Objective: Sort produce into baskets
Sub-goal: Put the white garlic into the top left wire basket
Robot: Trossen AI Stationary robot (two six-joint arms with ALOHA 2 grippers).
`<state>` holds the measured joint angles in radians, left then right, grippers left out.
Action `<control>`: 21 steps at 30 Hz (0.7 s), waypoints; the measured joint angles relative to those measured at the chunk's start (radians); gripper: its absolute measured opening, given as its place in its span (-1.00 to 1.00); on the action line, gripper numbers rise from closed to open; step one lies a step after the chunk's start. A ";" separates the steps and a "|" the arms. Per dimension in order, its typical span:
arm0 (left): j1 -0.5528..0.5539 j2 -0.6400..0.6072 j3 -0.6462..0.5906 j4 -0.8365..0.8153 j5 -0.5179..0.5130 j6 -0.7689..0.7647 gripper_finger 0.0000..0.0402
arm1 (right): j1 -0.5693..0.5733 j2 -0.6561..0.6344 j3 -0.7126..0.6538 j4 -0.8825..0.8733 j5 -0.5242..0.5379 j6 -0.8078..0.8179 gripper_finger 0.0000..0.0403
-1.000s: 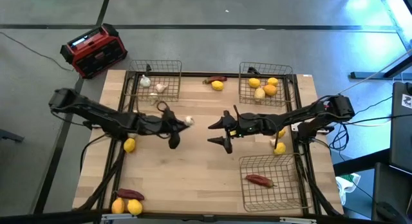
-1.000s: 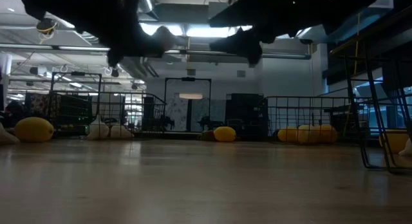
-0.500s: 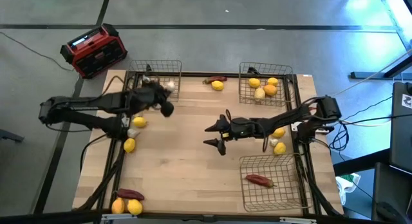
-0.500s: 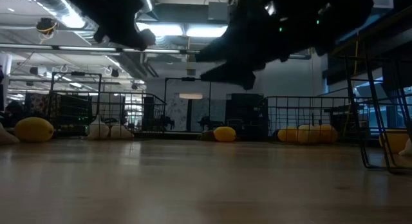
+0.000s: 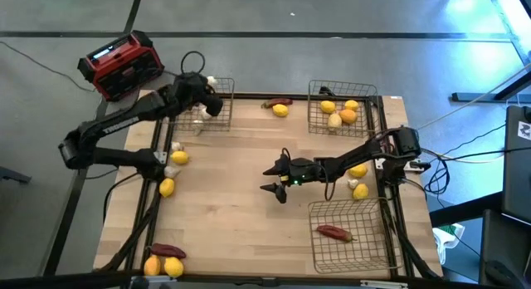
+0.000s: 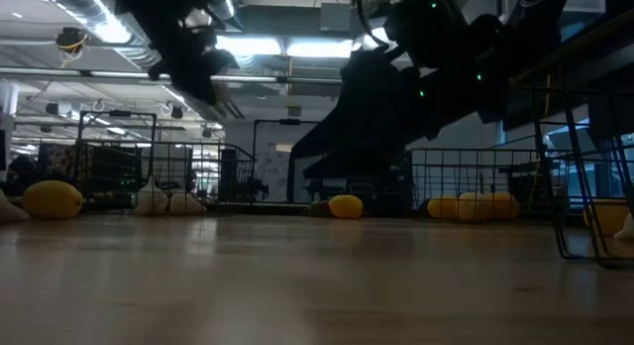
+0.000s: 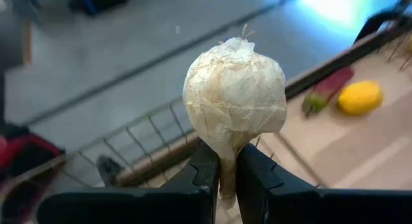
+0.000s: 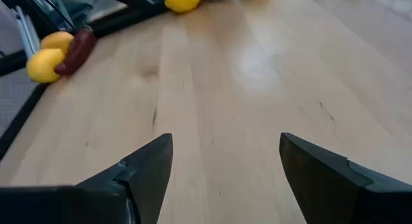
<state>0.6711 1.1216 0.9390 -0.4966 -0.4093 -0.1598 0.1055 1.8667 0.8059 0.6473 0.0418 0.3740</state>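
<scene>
High view: wooden counter (image 5: 249, 206) carrying three wire baskets; left pincer (image 5: 207, 91), closed on a whitish bulb (image 5: 211, 80), hangs over the far-left basket (image 5: 217, 115), which holds other bulbs. Right pincer (image 5: 274, 179), spread wide and empty, hovers above bare mid-counter. Far-right basket (image 5: 319, 123) holds yellow and orange fruit; near-right basket (image 5: 365, 247) holds one red pepper (image 5: 334, 232). Loose produce: a lemon and pepper at the far edge, lemons at the left edge, a pepper-and-fruit cluster at the near-left corner, pieces just beside the right arm. Low view: both arms dark overhead; a lemon (image 6: 346, 206) rests on the counter, baskets behind. Left wrist view: bulb (image 7: 234, 97) pinched by its stem, body upright above the fingers (image 7: 205, 172), basket wire directly beneath, so release likely needs only a drop. Right wrist view: fingers (image 8: 145, 163) well apart, nothing between; fruit-and-pepper cluster (image 8: 55, 50) lies ahead across the counter, a candidate for this arm.
</scene>
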 joint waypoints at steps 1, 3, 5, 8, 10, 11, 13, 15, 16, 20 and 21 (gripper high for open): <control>0.022 0.018 0.010 -0.014 0.026 -0.006 -0.85 | 0.000 0.003 0.000 0.000 0.000 0.006 0.39; 0.069 0.058 0.032 -0.039 0.072 -0.019 -0.85 | 0.000 0.012 0.000 0.013 0.000 0.017 0.39; 0.113 0.095 0.050 -0.086 0.100 -0.021 -0.85 | 0.000 0.015 0.000 0.006 0.000 0.020 0.39; 0.169 0.150 0.064 -0.110 0.142 -0.031 -0.85 | 0.000 0.015 0.000 0.011 0.000 0.020 0.39; 0.203 0.185 0.065 -0.117 0.186 -0.047 -0.85 | 0.000 0.015 0.000 0.010 0.000 0.020 0.39; 0.218 0.202 0.066 -0.122 0.210 -0.051 -0.85 | 0.000 0.015 0.000 0.010 0.000 0.021 0.39; 0.243 0.233 0.066 -0.135 0.255 -0.054 -0.85 | 0.000 0.015 0.000 0.010 0.000 0.020 0.39; 0.263 0.263 0.066 -0.145 0.275 -0.057 -0.85 | 0.000 0.015 0.000 0.010 0.000 0.021 0.39; 0.269 0.277 0.066 -0.154 0.276 -0.063 -0.85 | 0.000 0.015 0.000 0.010 0.000 0.021 0.39; 0.282 0.316 0.066 -0.166 0.278 -0.071 -0.84 | 0.000 0.015 0.000 0.009 0.000 0.021 0.39; 0.282 0.327 0.066 -0.172 0.278 -0.069 -0.84 | 0.000 0.015 0.000 0.009 0.000 0.020 0.39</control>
<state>0.9527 1.4484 1.0046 -0.6686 -0.1314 -0.2292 0.1051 1.8820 0.8059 0.6567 0.0415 0.3942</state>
